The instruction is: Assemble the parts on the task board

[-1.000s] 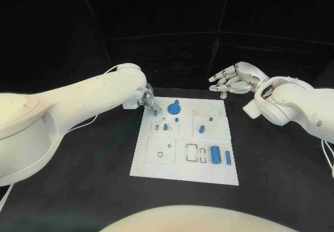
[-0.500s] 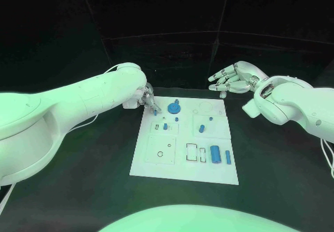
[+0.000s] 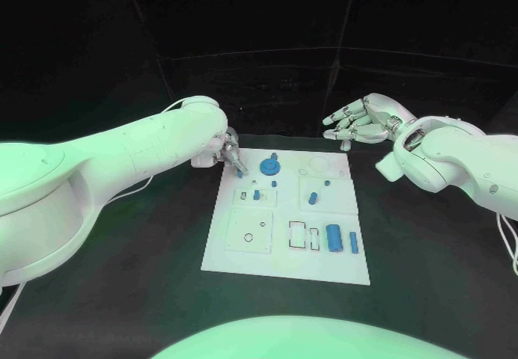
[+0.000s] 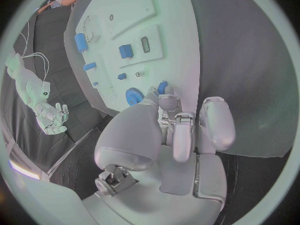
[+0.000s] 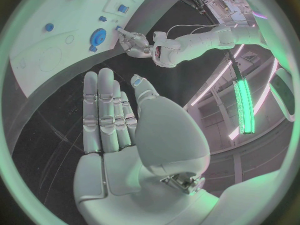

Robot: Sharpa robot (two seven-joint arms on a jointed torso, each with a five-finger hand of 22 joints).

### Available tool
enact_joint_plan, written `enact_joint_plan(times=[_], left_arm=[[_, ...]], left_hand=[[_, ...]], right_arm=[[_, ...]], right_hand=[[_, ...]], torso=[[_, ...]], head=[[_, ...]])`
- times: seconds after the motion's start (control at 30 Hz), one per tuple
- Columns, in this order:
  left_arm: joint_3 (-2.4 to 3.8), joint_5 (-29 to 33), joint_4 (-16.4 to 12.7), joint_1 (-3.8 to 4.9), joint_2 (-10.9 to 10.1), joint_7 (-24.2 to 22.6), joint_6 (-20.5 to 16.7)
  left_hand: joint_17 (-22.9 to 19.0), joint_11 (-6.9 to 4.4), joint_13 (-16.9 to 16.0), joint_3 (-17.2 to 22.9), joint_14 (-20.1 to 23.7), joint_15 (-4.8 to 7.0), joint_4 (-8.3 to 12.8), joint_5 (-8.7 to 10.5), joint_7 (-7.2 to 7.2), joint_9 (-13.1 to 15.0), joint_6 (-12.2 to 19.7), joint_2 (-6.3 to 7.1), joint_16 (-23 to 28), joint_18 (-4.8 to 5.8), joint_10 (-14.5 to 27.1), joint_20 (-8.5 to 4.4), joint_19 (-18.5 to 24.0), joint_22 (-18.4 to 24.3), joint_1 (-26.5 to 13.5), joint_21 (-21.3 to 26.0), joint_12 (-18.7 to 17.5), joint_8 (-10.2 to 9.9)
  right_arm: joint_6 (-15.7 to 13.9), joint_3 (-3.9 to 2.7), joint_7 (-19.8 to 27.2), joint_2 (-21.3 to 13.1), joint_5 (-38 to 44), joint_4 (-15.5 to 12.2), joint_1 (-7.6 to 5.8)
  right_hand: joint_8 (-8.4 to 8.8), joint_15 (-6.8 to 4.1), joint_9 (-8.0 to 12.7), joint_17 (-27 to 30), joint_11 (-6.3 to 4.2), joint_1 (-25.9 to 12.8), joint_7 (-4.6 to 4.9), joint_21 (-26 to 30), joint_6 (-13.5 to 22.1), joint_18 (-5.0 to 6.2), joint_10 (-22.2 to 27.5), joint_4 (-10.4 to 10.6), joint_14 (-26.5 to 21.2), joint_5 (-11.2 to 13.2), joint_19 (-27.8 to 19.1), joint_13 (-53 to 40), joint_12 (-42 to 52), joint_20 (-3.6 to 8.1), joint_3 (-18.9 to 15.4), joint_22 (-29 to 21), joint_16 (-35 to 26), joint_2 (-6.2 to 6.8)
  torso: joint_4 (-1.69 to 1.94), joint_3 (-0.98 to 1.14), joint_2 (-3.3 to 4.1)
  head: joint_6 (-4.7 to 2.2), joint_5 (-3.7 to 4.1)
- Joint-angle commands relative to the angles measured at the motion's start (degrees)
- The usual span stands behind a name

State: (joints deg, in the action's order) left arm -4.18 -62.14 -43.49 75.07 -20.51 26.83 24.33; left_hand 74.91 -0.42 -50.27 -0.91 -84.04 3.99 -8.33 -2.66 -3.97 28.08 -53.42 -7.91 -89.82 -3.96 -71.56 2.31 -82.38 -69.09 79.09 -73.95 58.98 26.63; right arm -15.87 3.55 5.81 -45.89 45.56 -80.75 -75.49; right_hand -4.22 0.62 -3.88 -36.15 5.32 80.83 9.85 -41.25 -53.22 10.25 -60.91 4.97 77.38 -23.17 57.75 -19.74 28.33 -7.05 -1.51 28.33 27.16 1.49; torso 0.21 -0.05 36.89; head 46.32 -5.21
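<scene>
The left hand [image 3: 230, 158] pinches a small blue part [image 4: 162, 87] at the task board [image 3: 248, 258]'s far-left corner. The right hand [image 3: 361, 121], fingers apart and empty, hovers beyond the far-right corner. The left hand's fingers have shifted slightly.

The task board [image 3: 251, 254] is a white rectangular plate lying flat on the black table, divided into raised square panels with cut-out recesses. Blue parts sit on it: a gear [image 3: 270, 166] near the far edge, a small peg [image 3: 313, 199] mid-board, a large cylinder [image 3: 334, 238] beside a slimmer pin [image 3: 353, 242] near the right edge.
</scene>
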Motion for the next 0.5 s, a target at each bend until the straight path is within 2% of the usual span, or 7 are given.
enact_joint_plan(times=[0.03, 0.13, 0.2, 0.4, 0.5], left_arm=[[0.01, -0.36, 0.07, 0.08, 0.05, -1.37, 0.54], [0.01, -0.44, 0.0, 0.08, -0.1, -2.02, 0.42], [0.01, -0.4, -0.16, 0.09, -0.3, -2.45, 0.08], [0.01, 1.54, -0.85, 0.1, -1.03, -3.26, -2.03], [0.0, 4.55, -1.79, 0.16, -1.8, -3.36, -3.78]], left_hand=[[15.09, -0.59, 0.23, 2.01, -5.96, 0.43, 2.35, -0.18, 0.66, -0.18, 0.24, -0.92, -0.18, -0.69, 0.15, -0.43, -0.11, -0.02, 2.97, -0.07, -0.32, 0.06], [15.09, -0.42, 0.75, 5.17, -5.96, 0.41, 4.88, -0.23, 0.41, -0.45, 0.78, -1.33, -0.18, -0.71, 0.46, -0.53, -0.02, 0.11, 5.41, 0.1, -0.99, -0.17], [15.09, -0.18, 1.1, 6.84, -5.96, 0.18, 5.66, -0.25, 0.14, -0.58, 0.84, -0.99, -0.18, -0.69, 0.47, -0.4, 0.03, 0.15, 5.24, 0.18, -1.34, -0.14], [15.09, -0.08, 1.77, 14.83, -5.96, -0.16, 7.91, -0.48, -0.27, -0.92, 0.63, 1.38, -0.18, -0.74, 0.04, -0.03, 0.04, 0.13, 1.79, 0.37, -1.79, 0.52], [15.09, 0.06, 2.2, 20.81, -5.96, -0.28, 9.11, -1.18, -0.21, -0.98, 0.55, 3.37, -0.18, -0.83, -0.21, 0.0, 0.05, 0.18, -1.48, 0.54, -1.88, 1.25]], right_arm=[[0.11, -0.05, 0.57, 0.02, -0.19, -0.08, -0.11], [0.09, -0.05, 0.52, -0.03, -0.19, -0.11, -0.11], [0.07, -0.05, 0.48, -0.09, -0.19, -0.13, -0.11], [0.07, -0.05, 0.45, -0.17, -0.19, -0.1, -0.11], [0.15, -0.05, 0.46, -0.25, -0.23, -0.07, -0.11]], right_hand=[[0.09, 0.34, -0.02, -0.07, -0.03, -0.23, 0.37, 0.32, -0.01, 0.24, 0.19, 0.05, 0.2, -0.14, 0.27, 0.09, -0.19, -0.2, 0.16, -0.06, -0.35, 0.06], [0.09, 0.34, -0.02, -0.07, -0.03, -0.23, 0.37, 0.32, -0.01, 0.24, 0.19, 0.05, 0.2, -0.14, 0.27, 0.09, -0.19, -0.2, 0.16, -0.06, -0.35, 0.06], [0.09, 0.34, -0.02, -0.07, -0.03, -0.23, 0.37, 0.32, -0.01, 0.24, 0.19, 0.05, 0.2, -0.14, 0.27, 0.09, -0.19, -0.2, 0.16, -0.06, -0.35, 0.06], [0.09, 0.34, -0.02, -0.07, -0.03, -0.23, 0.37, 0.32, -0.01, 0.24, 0.19, 0.05, 0.2, -0.14, 0.27, 0.09, -0.19, -0.2, 0.16, -0.06, -0.35, 0.06], [0.08, 0.32, -0.02, -0.1, -0.04, -0.17, 0.36, 0.34, -0.02, 0.25, 0.17, 0.04, 0.23, -0.17, 0.29, 0.15, -0.18, -0.19, 0.22, -0.07, -0.38, 0.06]], torso=[[0.02, 0.01, 0.0], [0.02, -0.01, 0.02], [0.02, 0.02, -0.02], [0.09, -0.01, -0.04], [0.13, 0.03, -0.09]], head=[[0.07, 0.0], [0.08, 0.13], [0.15, 0.27], [0.21, 0.23], [0.32, 0.47]])
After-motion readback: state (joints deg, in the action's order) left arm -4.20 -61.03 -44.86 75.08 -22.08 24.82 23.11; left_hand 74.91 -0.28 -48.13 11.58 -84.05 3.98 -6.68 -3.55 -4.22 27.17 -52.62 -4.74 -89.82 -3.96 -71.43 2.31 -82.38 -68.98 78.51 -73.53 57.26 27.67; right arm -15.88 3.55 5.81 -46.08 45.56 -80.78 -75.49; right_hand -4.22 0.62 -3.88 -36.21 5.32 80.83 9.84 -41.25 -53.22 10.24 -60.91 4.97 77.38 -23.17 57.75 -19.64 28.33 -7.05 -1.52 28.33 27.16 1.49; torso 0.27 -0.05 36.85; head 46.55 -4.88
